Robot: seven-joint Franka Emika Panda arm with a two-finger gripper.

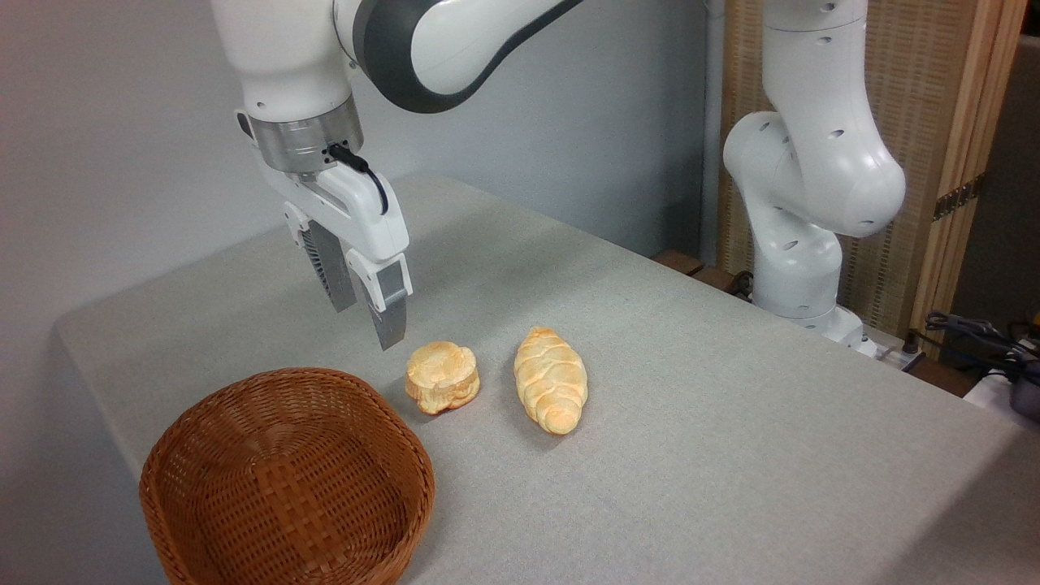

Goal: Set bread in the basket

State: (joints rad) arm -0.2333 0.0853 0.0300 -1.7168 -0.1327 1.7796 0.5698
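Note:
The bread (pixel 443 376), a small lumpy golden-orange bun with a layered middle, lies on the grey table just right of the basket's far rim. The basket (pixel 244 414) is round brown wicker, standing at the table's front left with nothing in it. My gripper (pixel 367 327) hangs above the table, up and to the left of the bun and over the basket's far edge. Its two grey fingers (pixel 392 313) point down with a gap between them and hold nothing.
A longer braided oval loaf (pixel 551 378) lies right of the bun. The arm's white base (pixel 800 276) stands at the table's far right edge, with cables (pixel 975 333) beyond it. The table's left edge runs close behind the basket.

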